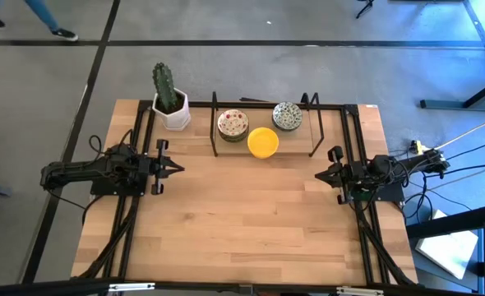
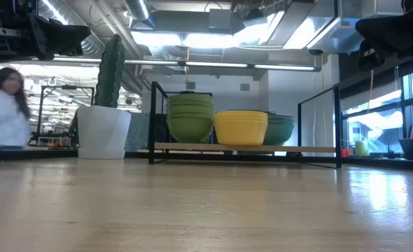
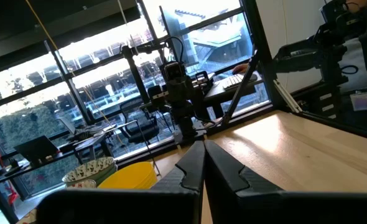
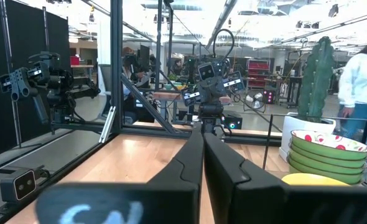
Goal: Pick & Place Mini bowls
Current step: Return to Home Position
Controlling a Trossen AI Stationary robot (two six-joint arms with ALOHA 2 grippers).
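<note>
Mini bowls stand in three stacks on a black wire shelf at the back of the wooden table. From above, a red-speckled cream stack and a grey-green patterned stack flank a yellow stack. A cactus in a white pot sits just beside the shelf. The left gripper is at the table's left side and the right gripper at its right, tips facing each other. Each has its fingers drawn together on nothing, well apart from the bowls.

At table height the stacks show their outsides (green, yellow, teal) on the shelf, the pot to one side. A person in a white top is in the room beyond.

The left wrist camera looks past its gripper, fingers touching, with the yellow stack and a patterned bowl off to one side.

The right wrist camera shows its gripper likewise pressed together, the speckled stack near the cactus, and the person behind.
</note>
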